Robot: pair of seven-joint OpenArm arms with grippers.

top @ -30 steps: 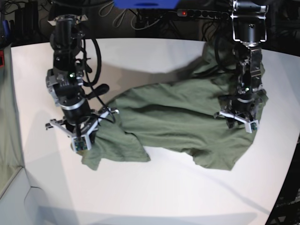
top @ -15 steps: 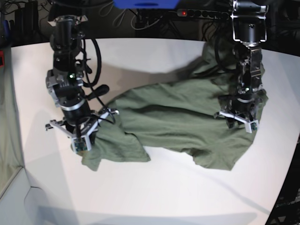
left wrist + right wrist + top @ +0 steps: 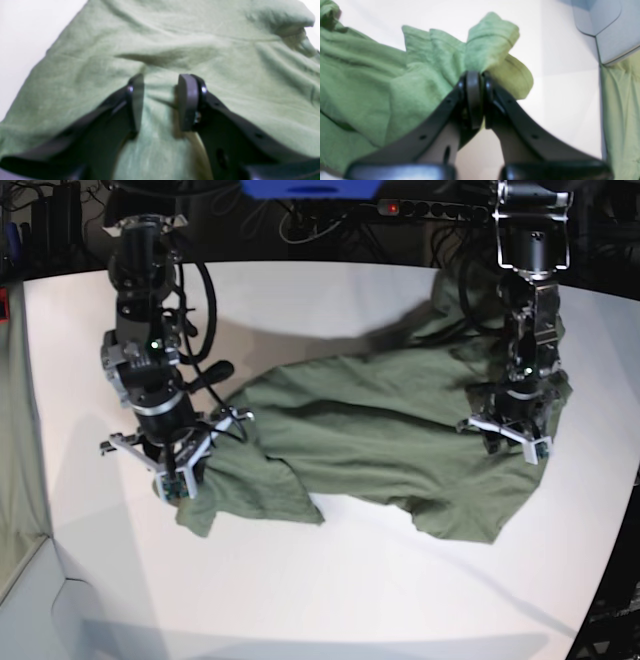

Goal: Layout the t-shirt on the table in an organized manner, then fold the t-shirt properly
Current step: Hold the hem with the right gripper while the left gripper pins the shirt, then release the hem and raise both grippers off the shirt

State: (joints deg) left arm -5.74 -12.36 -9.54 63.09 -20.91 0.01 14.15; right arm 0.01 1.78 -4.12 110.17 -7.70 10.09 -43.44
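Sprawling rumpled across the white table (image 3: 330, 590), the limp, light olive t-shirt (image 3: 380, 450) is pinched at a bunched hem by the clamped right gripper (image 3: 475, 100), the left gripper (image 3: 160, 102) is pressed half-spread onto its cloth, and seams or hems are judged the best holds.

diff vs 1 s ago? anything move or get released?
Barely. The right gripper, shut on the t-shirt corner, crept slightly down the base view, dragging that corner along. The left gripper stayed put, jaws part-open astride a fold. Nothing newly grasped or released; the table unchanged.
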